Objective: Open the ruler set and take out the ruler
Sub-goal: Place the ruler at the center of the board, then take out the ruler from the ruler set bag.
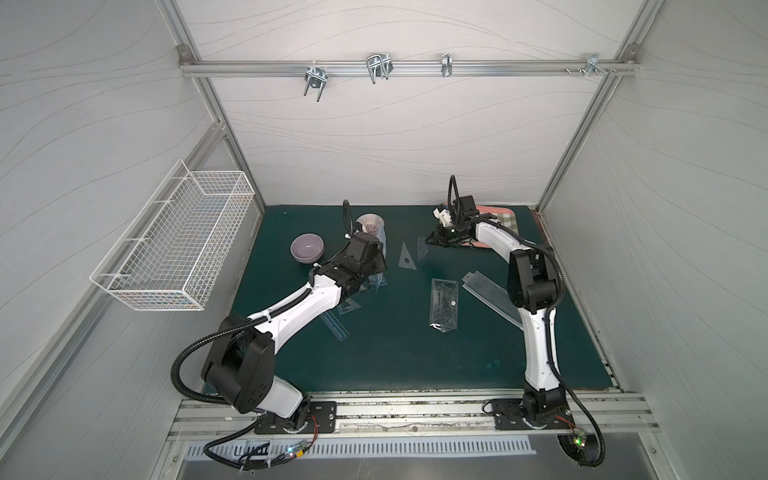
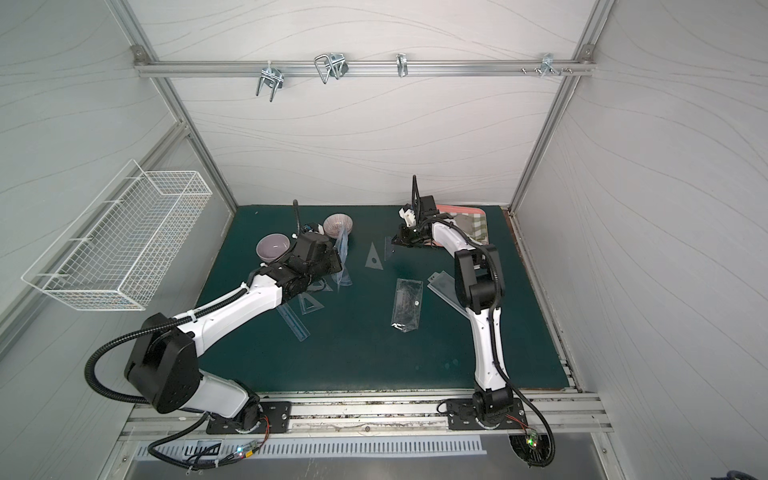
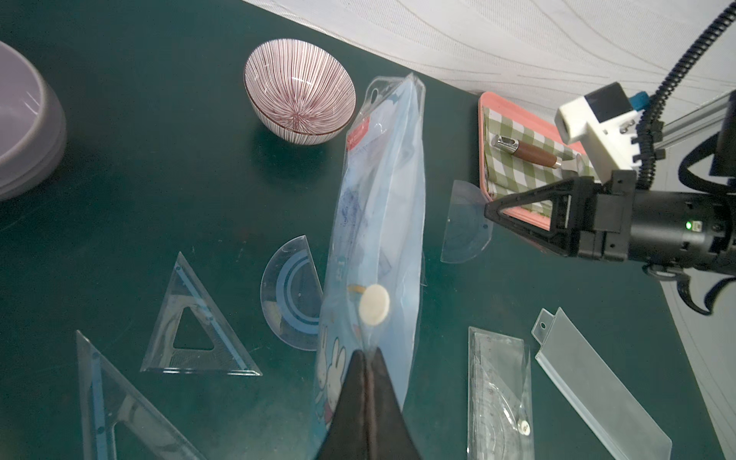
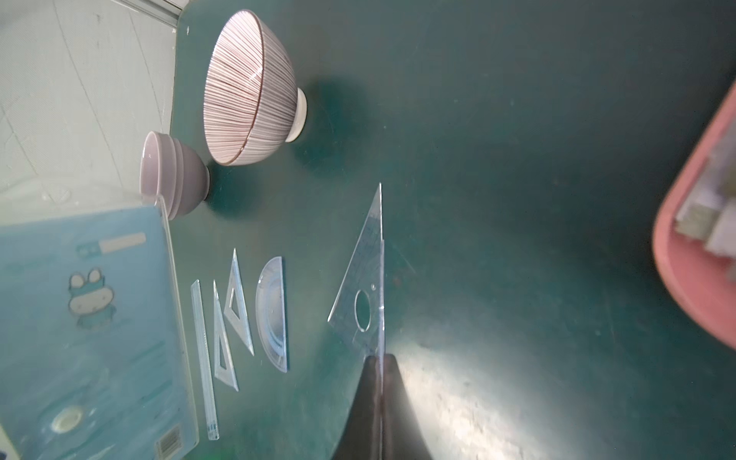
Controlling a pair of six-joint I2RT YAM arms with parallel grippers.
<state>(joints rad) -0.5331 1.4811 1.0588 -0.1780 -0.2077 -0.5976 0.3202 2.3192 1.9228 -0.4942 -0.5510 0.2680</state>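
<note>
The left claw [image 3: 368, 352] is clamped tight on one end of the blue ruler-set pouch [image 3: 382, 207], which it holds off the green mat [image 1: 395, 353]. The pouch stretches away from the fingertips, with a white round snap [image 3: 374, 304] just ahead of them. On the mat beneath and to one side of this claw lie blue-tinted pieces, out of the pouch: a protractor [image 3: 290, 294], two set squares [image 3: 195, 318] [image 3: 115, 406] and, back beside the forearm, the straight ruler [image 4: 203, 358].

The right claw [image 3: 489, 210] is closed on the curved edge of a clear protractor [image 3: 464, 227] and holds it clear of the mat. A clear triangle with an oval hole [image 4: 358, 286] lies flat just past its fingertips.

Between the two arms, nearer the arm bases, lie a clear pouch with rulers inside [image 3: 498, 398] and a frosted sleeve [image 3: 597, 386]. A striped bowl [image 3: 298, 99] stands beyond the left claw — a lilac bowl [image 3: 24, 127] off to its side. A pink tray [image 4: 685, 278] sits beside the right claw.
</note>
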